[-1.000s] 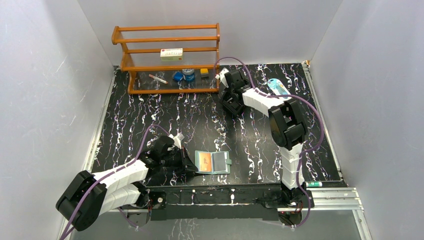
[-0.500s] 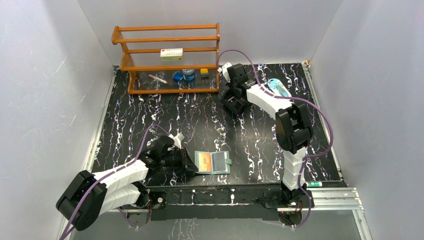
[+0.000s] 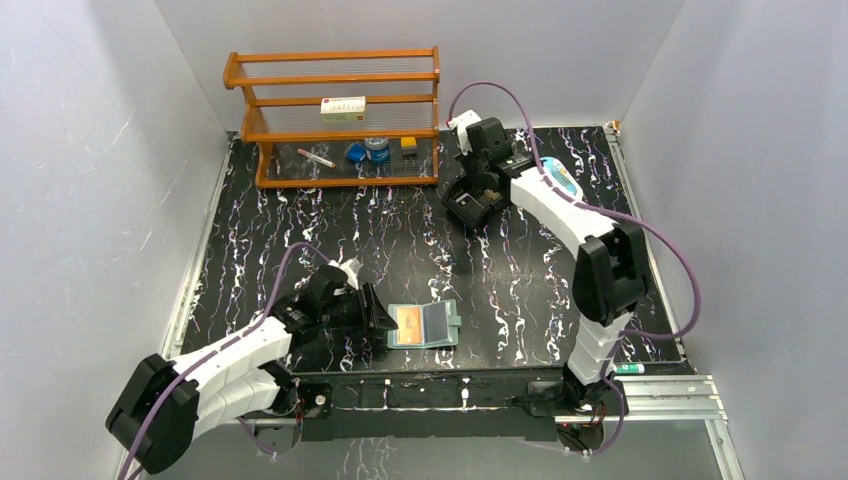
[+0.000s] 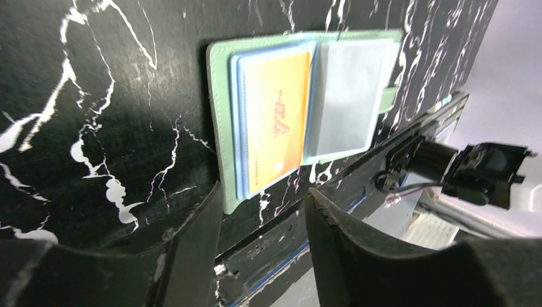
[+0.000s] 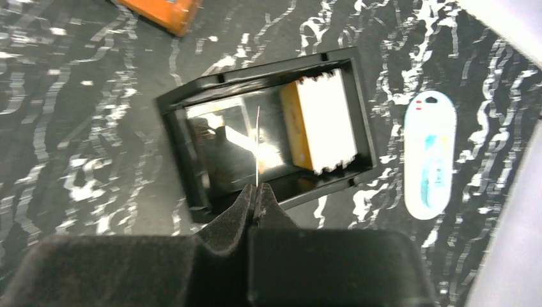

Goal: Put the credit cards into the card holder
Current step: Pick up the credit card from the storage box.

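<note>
The left gripper (image 4: 263,195) has opened and drawn back, empty, from the open card holder (image 4: 358,96), orange card (image 4: 275,121) pocketed; the right gripper (image 5: 255,192), pinching an edge-on credit card (image 5: 257,144) above the black box (image 5: 172,109), stands well apart across the surface (image 3: 400,240); the holder lies nearer the left arm.

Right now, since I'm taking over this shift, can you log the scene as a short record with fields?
card holder: lying open, pockets up
orange card: tucked in a card holder pocket
left gripper: open, empty, just beside the card holder
right gripper: shut on a thin card over the black box
black box: holds a stack of cards
</note>
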`<state>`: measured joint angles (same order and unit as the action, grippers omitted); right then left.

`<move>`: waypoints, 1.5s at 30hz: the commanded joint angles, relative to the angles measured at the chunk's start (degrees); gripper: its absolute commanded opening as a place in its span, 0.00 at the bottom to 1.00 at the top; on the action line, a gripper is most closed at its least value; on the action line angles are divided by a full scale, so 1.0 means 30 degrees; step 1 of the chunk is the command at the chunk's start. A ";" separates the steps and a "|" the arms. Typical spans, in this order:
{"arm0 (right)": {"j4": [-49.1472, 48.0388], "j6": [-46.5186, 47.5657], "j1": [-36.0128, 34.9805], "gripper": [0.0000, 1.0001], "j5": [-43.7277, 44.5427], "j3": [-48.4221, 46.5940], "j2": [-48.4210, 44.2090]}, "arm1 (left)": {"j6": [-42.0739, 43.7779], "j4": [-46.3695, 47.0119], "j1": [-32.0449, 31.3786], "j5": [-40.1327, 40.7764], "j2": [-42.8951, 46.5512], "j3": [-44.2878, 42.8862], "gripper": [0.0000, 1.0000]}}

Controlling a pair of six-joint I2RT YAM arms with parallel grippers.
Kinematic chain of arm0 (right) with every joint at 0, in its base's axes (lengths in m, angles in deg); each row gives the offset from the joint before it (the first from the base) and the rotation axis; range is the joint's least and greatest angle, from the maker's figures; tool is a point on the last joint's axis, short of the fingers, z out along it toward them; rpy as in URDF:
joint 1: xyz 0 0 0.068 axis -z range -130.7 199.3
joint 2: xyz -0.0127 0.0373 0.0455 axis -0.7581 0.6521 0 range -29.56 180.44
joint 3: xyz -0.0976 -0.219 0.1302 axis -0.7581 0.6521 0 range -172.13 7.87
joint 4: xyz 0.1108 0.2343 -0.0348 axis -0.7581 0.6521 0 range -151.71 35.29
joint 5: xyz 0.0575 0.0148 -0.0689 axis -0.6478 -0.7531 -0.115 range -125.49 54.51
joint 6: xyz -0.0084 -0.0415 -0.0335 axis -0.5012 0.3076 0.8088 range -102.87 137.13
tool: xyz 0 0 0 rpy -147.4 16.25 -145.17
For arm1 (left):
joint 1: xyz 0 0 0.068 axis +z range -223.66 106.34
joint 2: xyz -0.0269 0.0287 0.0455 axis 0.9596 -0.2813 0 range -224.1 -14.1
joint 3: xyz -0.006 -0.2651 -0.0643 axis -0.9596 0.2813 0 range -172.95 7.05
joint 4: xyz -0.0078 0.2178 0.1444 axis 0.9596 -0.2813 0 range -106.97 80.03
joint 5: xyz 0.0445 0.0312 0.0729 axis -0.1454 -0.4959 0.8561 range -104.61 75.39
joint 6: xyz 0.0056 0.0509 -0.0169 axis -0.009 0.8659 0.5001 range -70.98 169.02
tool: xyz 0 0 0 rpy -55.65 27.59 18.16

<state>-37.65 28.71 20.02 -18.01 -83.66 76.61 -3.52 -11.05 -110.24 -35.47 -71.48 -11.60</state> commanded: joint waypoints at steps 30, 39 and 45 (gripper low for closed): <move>-2.0776 -2.5420 -0.0599 0.00 -1.7978 1.9878 -1.5471 | -0.2348 0.4201 0.0005 -0.1582 0.0579 -0.6855 0.60; -2.1509 -2.5773 -0.1087 0.00 -1.8335 2.0783 -1.5316 | -0.2042 0.4652 0.0005 -0.2097 -0.0416 -0.7211 0.30; -1.9353 -2.4745 -0.1158 0.00 -1.7928 2.1015 -1.5486 | -0.1971 0.4608 0.0005 -0.1995 0.0035 -0.6982 0.00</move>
<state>-95.92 -47.03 17.29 -71.19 -20.42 31.28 -9.99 1.52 -110.22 -40.82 -72.81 -31.18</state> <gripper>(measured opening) 0.013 0.024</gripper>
